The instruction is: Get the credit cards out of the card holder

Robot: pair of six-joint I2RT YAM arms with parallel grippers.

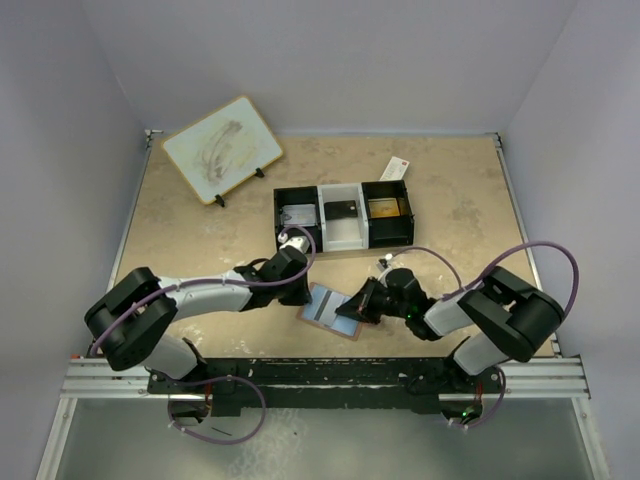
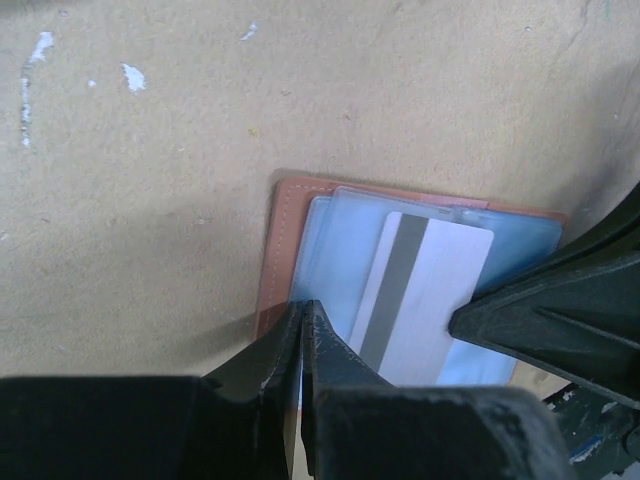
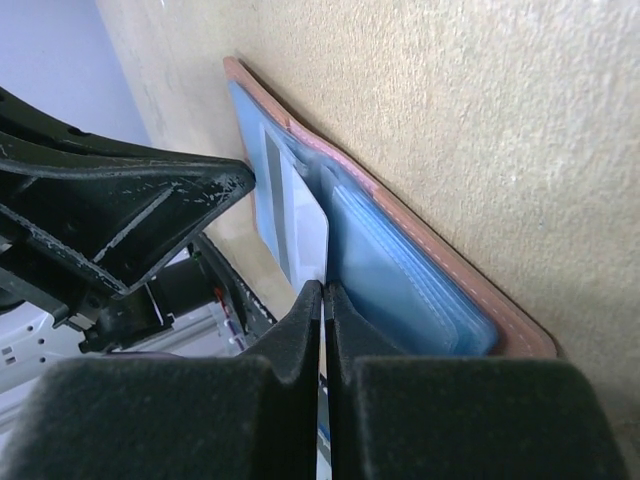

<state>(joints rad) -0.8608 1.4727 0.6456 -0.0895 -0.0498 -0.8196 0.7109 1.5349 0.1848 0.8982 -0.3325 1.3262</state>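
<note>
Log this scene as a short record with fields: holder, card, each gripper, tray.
card holder: open on the table, inside facing up
grey striped card: slanted across the holder's inside
left gripper: shut on the card holder's edge
right gripper: shut on the grey striped card
tray: behind the holder, three compartments

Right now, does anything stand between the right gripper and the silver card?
Nothing visible does. The right gripper is shut on the silver card; the card holder lies open, the shut left gripper at its edge.
</note>
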